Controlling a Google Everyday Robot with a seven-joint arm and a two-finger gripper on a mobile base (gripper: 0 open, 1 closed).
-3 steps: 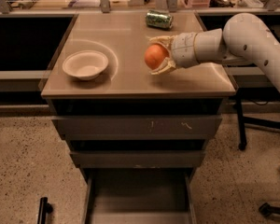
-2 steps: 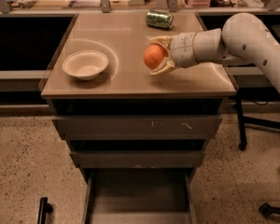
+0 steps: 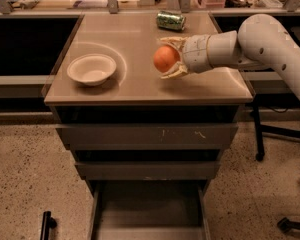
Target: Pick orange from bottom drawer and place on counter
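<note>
My gripper [image 3: 166, 59] reaches in from the right on a white arm and is opening around the orange [image 3: 164, 58], a small smooth orange ball. It is letting go of the fruit just above the right-middle of the glossy beige counter [image 3: 135, 79]; I cannot tell whether the orange touches the top. The bottom drawer [image 3: 149, 209] stands pulled out at the foot of the grey cabinet, and its plain grey floor shows nothing on it.
A white bowl [image 3: 91, 68] sits on the left of the counter. A green soda can [image 3: 171, 20] lies on its side at the back, behind the gripper. Two wider grey drawers [image 3: 147, 135] are stepped out above the bottom one. A chair base stands at right.
The gripper with the orange has opened but barely moved; nothing else has visibly changed.
</note>
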